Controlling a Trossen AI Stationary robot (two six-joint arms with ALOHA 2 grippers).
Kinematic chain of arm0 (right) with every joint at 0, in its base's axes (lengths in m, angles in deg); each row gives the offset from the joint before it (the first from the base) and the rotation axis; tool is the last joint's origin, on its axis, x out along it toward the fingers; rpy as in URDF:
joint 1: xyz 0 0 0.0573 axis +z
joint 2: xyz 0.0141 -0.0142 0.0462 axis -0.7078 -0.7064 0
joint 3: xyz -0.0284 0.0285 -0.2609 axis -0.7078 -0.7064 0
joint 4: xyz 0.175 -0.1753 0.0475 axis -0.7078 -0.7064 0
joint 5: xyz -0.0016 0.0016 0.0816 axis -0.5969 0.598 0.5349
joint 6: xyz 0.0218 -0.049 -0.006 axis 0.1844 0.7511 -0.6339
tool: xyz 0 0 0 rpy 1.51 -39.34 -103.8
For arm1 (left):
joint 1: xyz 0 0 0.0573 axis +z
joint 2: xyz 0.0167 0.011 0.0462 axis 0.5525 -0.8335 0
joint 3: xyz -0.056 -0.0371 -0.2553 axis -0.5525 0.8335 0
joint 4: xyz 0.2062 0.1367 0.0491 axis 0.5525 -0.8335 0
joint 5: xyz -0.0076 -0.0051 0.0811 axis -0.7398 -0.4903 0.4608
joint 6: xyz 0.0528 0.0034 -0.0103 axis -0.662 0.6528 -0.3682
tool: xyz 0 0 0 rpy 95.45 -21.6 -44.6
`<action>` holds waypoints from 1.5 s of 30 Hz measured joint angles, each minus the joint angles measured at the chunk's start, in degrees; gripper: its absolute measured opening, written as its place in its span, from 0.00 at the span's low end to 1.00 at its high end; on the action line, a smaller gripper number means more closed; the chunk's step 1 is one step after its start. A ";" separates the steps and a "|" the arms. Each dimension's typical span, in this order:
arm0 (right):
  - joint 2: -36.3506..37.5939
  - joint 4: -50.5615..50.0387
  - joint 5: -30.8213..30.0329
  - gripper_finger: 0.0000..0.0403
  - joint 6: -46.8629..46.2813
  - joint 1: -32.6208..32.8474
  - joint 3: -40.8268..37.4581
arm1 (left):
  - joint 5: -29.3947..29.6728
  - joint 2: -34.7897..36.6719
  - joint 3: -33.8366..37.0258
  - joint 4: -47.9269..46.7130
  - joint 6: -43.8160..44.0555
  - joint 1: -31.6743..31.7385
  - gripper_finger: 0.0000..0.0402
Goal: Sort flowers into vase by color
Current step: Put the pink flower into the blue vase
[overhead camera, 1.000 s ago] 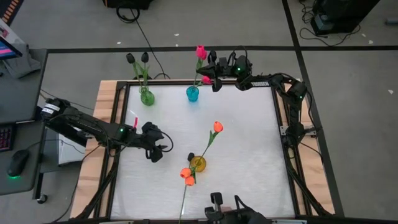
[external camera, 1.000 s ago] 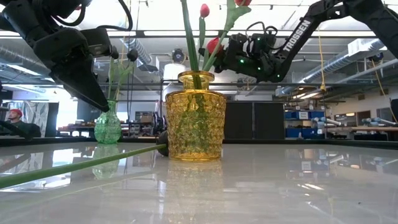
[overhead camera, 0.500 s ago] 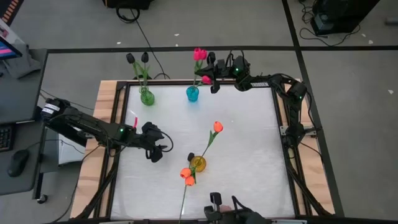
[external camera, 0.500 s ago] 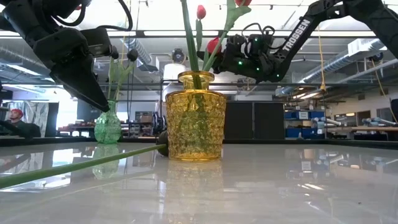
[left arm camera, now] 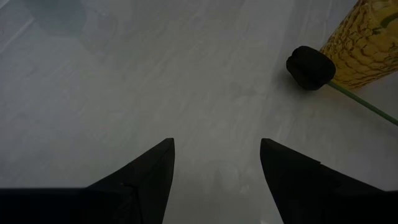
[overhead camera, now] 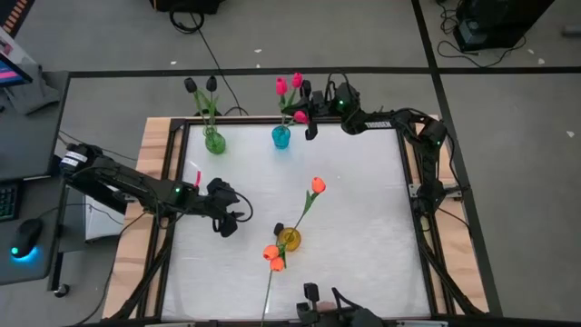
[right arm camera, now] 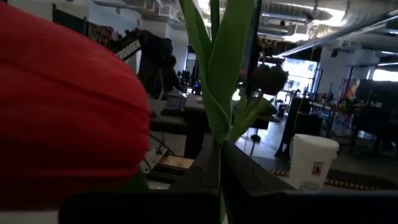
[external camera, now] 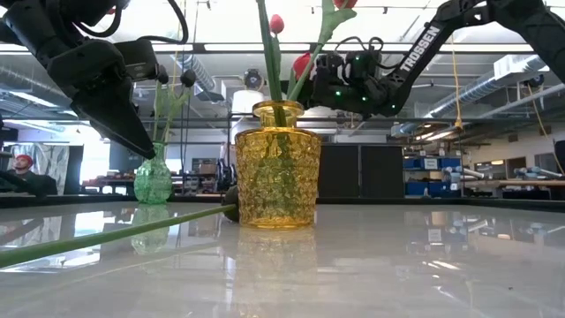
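A blue vase (overhead camera: 280, 136) at the far edge holds pink-red tulips (overhead camera: 289, 84); another pink-red bud (overhead camera: 300, 116) sits right beside my right gripper (overhead camera: 309, 116), which is shut on a green tulip stem just right of that vase. A green vase (overhead camera: 214, 143) holds two black tulips (overhead camera: 201, 84). A yellow vase (overhead camera: 290, 239) carries orange tulips (overhead camera: 317, 185). One black tulip (left arm camera: 310, 67) lies flat on the table, its bud against the yellow vase (left arm camera: 367, 43). My left gripper (left arm camera: 216, 163) hovers open over bare table, left of the yellow vase. My right gripper pinches a pink-red tulip's green stem among its leaves (right arm camera: 219, 134) between its two shut fingers, which reach in roughly level from the table's right. The stem stands about upright through the hold. Its lower end and which bud tops it do not show.
The black tulip's long stem (overhead camera: 269, 291) runs from the yellow vase toward the near edge. Wooden rails (overhead camera: 154, 163) frame the white table top (overhead camera: 363, 209). The right half of the table top carries nothing. A person (external camera: 19, 164) shows far back in the room.
My right gripper has moved a little toward the table's left, closer to the blue vase, still shut. The pink-red bud up high has swung left with it. My left arm has kept still.
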 joint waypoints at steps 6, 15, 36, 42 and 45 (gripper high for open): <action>0.00 -1.40 -0.02 0.02 -0.02 -0.07 0.00 | 0.00 -0.01 0.00 0.00 0.00 0.02 0.60; -0.01 -4.56 -0.06 0.02 0.22 -0.04 0.00 | 0.00 0.00 0.00 0.00 0.00 0.02 0.60; -0.02 -12.11 -1.81 0.02 3.29 -0.63 0.00 | 0.00 0.00 0.00 -0.01 0.00 0.02 0.60; -0.02 -14.06 -2.18 0.02 3.82 -0.76 0.02 | -0.02 0.00 0.00 -0.02 0.00 0.00 0.60; -0.02 -15.99 -2.58 0.02 4.51 -0.76 0.01 | -0.01 0.00 0.00 -0.01 0.00 0.02 0.60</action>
